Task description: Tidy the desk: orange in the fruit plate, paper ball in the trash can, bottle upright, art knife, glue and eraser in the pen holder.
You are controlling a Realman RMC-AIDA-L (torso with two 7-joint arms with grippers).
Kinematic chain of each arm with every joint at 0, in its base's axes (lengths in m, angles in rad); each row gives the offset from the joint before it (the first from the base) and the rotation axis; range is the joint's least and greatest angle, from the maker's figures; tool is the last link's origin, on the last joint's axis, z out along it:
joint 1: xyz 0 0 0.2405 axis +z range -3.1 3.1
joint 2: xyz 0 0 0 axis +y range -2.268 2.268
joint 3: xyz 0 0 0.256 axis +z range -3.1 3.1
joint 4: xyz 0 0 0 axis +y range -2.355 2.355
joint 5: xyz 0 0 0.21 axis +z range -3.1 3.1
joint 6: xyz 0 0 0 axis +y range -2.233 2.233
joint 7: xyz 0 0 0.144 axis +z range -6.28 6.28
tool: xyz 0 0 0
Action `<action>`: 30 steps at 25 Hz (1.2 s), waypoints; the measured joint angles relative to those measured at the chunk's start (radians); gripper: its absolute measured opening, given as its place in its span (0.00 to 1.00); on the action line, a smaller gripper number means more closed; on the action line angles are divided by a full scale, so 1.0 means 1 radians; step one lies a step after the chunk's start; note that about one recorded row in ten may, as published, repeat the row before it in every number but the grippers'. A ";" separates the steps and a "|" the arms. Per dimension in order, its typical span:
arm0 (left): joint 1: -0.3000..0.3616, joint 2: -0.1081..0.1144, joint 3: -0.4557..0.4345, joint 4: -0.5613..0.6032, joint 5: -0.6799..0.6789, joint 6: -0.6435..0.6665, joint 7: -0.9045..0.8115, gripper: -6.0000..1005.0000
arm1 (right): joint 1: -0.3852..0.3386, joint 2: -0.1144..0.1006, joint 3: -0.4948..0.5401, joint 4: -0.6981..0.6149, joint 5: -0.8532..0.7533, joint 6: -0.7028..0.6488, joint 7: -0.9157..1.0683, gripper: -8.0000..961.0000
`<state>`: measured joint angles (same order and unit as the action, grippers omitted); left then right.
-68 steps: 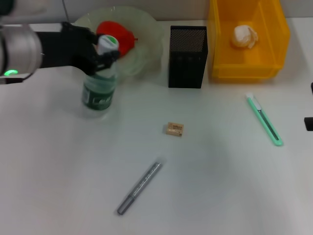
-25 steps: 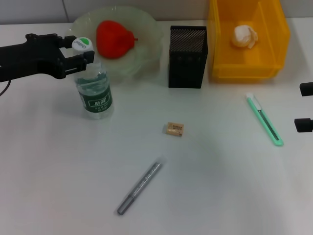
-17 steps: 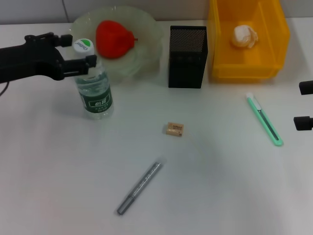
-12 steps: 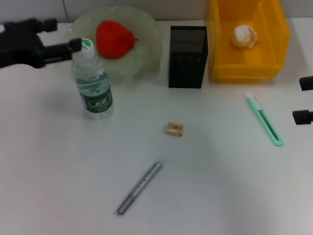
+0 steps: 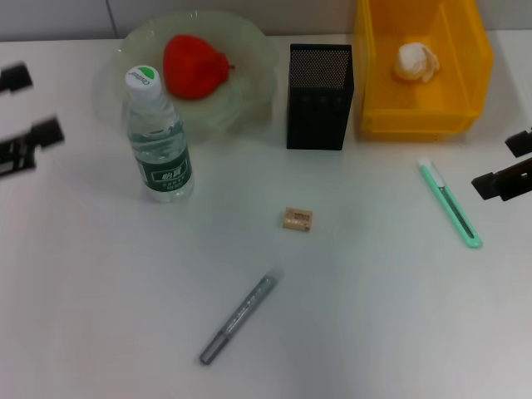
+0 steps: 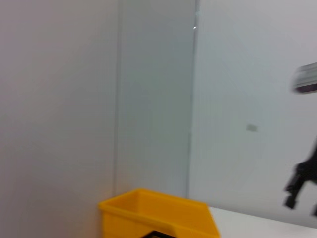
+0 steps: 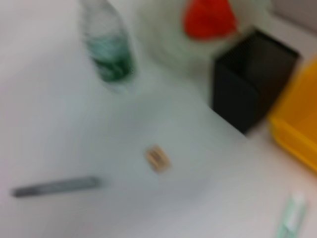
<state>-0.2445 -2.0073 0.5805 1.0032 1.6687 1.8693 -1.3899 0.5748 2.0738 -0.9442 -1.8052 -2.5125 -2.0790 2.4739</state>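
Left claw point(image 5: 23, 112) spread wide, empty, beside bottle point(image 5: 158, 137) (upright, white cap, green label); right claw point(image 5: 517, 166) spread, empty.

White desk point(image 5: 100, 283): plate point(image 5: 249, 91), bottle point(image 5: 158, 137), pen holder point(image 5: 319, 100), bin point(image 5: 420, 120), eraser point(image 5: 297, 219), knife point(image 5: 450, 203), pen point(image 5: 238, 317)

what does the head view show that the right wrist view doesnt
Only the head view shows the paper ball inside the yellow bin, plus the left gripper and right gripper at the table's edges. The right wrist view shows nothing extra. Both show the upright bottle, red fruit, pen holder, eraser, grey pen-like stick and green knife.
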 joint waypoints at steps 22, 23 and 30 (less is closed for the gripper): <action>0.023 0.029 0.010 -0.209 0.075 -0.008 0.204 0.81 | 0.185 0.000 -0.116 0.623 -0.402 0.372 0.175 0.85; 0.020 0.026 0.010 -0.209 0.082 -0.016 0.207 0.81 | 0.183 0.001 -0.117 0.624 -0.402 0.387 0.181 0.85; -0.002 0.015 0.010 -0.211 0.130 -0.053 0.215 0.81 | 0.189 0.005 -0.134 0.669 -0.402 0.493 0.207 0.85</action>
<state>-0.2468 -1.9926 0.5907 0.7922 1.7985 1.8167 -1.1754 0.7640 2.0791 -1.0784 -1.1360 -2.9145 -1.5856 2.6812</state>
